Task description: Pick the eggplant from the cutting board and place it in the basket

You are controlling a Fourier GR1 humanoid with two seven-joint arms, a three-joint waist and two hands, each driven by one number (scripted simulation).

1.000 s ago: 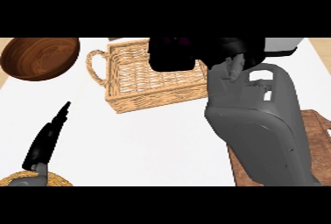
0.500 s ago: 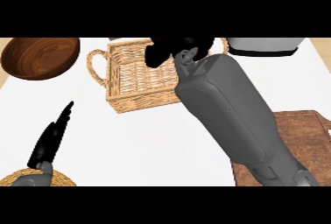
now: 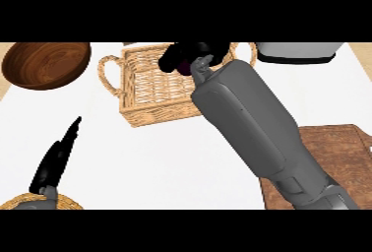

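Head view: white bench (image 3: 181,152) seen steeply from above.
Right robot hand (image 3: 187,55): at 12 o'clock, above the basket, fingers curled round the eggplant.
Eggplant (image 3: 186,66): dark purple, mostly hidden inside that grasp, over the basket's far side.
Basket (image 3: 149,93): wicker, with handles, at 11 o'clock.
Cutting board (image 3: 334,157): brown wood, at 4 o'clock.
Left robot hand (image 3: 54,160): at 8 o'clock, fingers straight, resting.
Wooden bowl (image 3: 45,64): at 10 o'clock.
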